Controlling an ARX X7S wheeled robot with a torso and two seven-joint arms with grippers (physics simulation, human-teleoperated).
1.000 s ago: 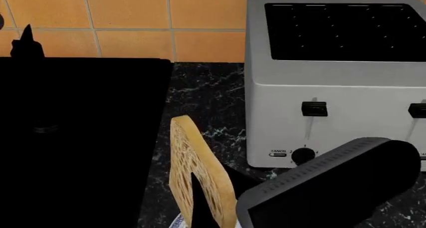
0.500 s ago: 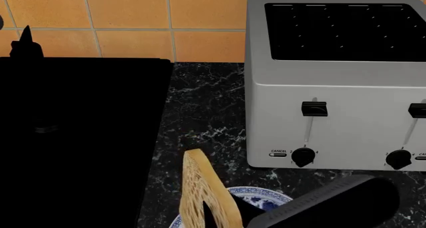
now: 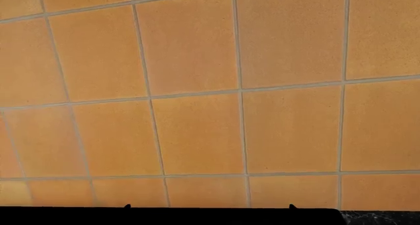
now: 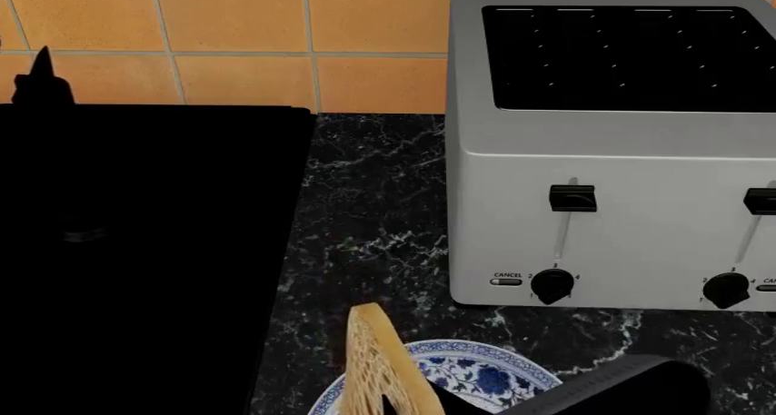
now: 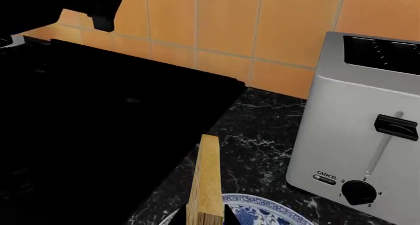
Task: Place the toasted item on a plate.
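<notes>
The toasted item (image 4: 378,365) is a thin golden-tan slice held upright on edge, and its lower part runs out of the head view. My right gripper (image 5: 202,218) is shut on it, with a dark finger (image 5: 231,216) on each side of the slice (image 5: 204,180). The plate (image 4: 492,359), white with a blue floral rim, lies on the counter directly behind and under the toast, also seen as the plate (image 5: 266,205). I cannot tell whether toast and plate touch. My left gripper (image 3: 209,207) hovers over the cooktop facing the tiled wall, its two fingertips far apart and empty.
A silver four-slot toaster (image 4: 606,152) stands at the right on the black marble counter (image 4: 363,188), close behind the plate. A black cooktop (image 4: 145,251) fills the left side. An orange tiled wall (image 4: 243,24) runs along the back.
My right gripper has come down with the toast, which now sits lower in the head view. The plate, more hidden a second ago, shows beneath it. The left arm barely shifted.
</notes>
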